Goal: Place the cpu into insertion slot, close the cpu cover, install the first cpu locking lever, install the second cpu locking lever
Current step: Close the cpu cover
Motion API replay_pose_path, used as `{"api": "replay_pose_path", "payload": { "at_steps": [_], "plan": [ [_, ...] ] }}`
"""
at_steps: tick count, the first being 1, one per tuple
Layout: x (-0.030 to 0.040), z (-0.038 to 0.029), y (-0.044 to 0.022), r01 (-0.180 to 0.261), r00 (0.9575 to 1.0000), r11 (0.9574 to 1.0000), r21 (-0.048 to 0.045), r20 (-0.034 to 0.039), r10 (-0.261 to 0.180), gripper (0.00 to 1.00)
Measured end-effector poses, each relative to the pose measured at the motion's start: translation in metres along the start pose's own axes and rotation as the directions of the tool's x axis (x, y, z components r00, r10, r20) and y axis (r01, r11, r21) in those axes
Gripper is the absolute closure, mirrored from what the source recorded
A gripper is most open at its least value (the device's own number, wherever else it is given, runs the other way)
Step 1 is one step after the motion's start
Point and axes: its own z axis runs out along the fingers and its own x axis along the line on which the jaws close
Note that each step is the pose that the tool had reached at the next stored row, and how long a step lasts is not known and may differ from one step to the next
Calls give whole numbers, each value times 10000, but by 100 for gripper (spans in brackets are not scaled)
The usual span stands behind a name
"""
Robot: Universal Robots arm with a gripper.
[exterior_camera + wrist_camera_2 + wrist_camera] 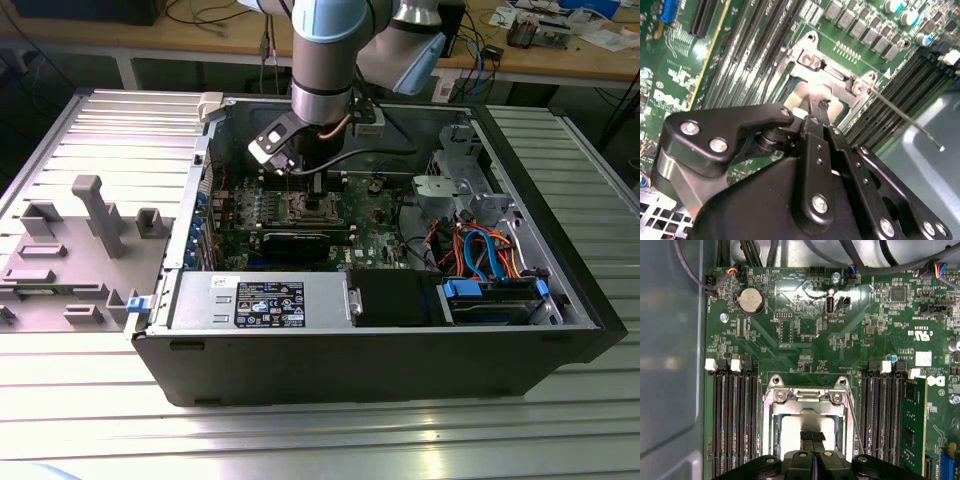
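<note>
One open computer case (400,350) holds one green motherboard (385,220). Its insertion slot (768,412) holds one cpu (790,432), framed by the cpu cover (805,405). The tool (812,436), fingertips clenched together, hangs directly over the cpu. One thin lever (905,120) juts free. In the exterior view, a grey tray (70,250) lies at nine o'clock of the case.

My gripper (812,436) hangs just over the insertion slot (768,427), hemmed in by memory slot rows (735,425) on both sides. A thin locking lever (905,118) juts out beside the frame. The case wall (670,365) stands beyond one row. Straight up from the board (805,347), the case is open.
</note>
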Motion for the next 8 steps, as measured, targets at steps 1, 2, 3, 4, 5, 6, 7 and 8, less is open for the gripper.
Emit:
{"api": "replay_pose_path", "payload": {
  "at_steps": [1,2,3,4,5,6,7,8],
  "plan": [
    [0,-8,1,0,10000,10000,22,2,0,89],
    [1,-22,1,-2,10000,10000,38,0,2,89],
    [1,-42,1,-3,10000,10000,53,0,3,89],
    [2,-63,1,-4,10000,10000,65,0,4,89],
    [2,-73,1,-4,10000,10000,73,-2,4,89],
    [3,-76,1,-3,10000,10000,78,-2,3,89],
    [3,-76,1,-3,10000,10000,78,-4,3,89],
    [3,-76,1,-3,10000,10000,79,-4,3,89]
  ]
}}
